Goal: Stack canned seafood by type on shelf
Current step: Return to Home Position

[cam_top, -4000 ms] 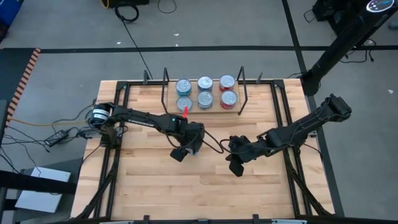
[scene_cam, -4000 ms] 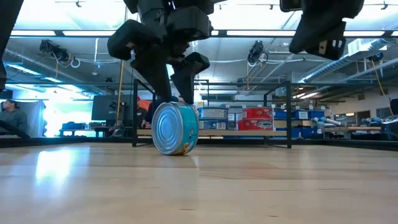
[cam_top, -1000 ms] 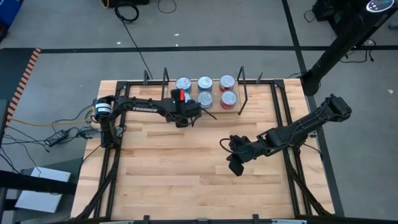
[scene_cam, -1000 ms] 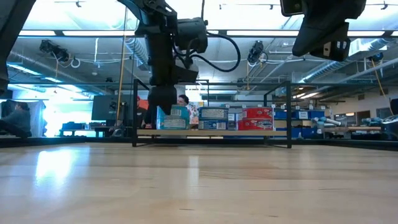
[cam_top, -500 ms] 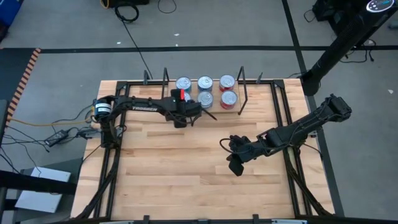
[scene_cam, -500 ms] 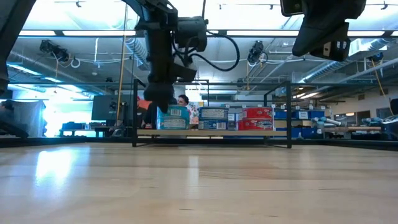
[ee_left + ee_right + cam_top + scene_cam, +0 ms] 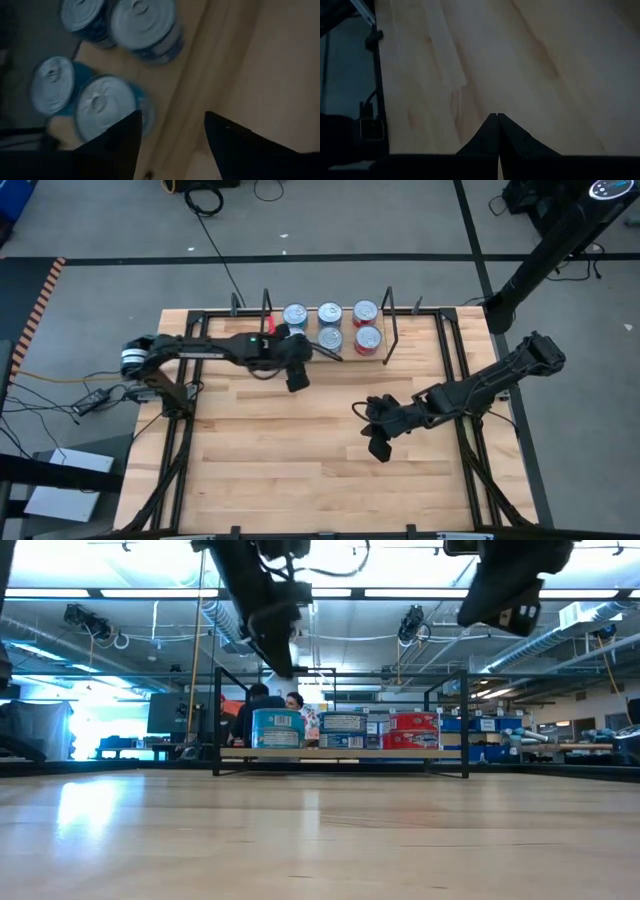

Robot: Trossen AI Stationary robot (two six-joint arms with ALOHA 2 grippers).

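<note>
High view: left gripper [image 7: 297,378] sits just off the left end of the shelf [image 7: 348,357], and we see the canned seafood [image 7: 330,313] on the shelf; right gripper [image 7: 378,442] waits over the bench [image 7: 250,470]. Low view: blue tins [image 7: 278,728] left and middle, red tins [image 7: 413,722] right, left gripper above them, not touching. Left wrist view: gripper released, nothing held. Right wrist view: gripper clenched, empty. For homing we'd lift first, then retract clear of the wire uprights [image 7: 466,720] so no stack gets clipped.

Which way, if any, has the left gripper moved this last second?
Yes: the left gripper has risen and drawn back off the shelf.
</note>
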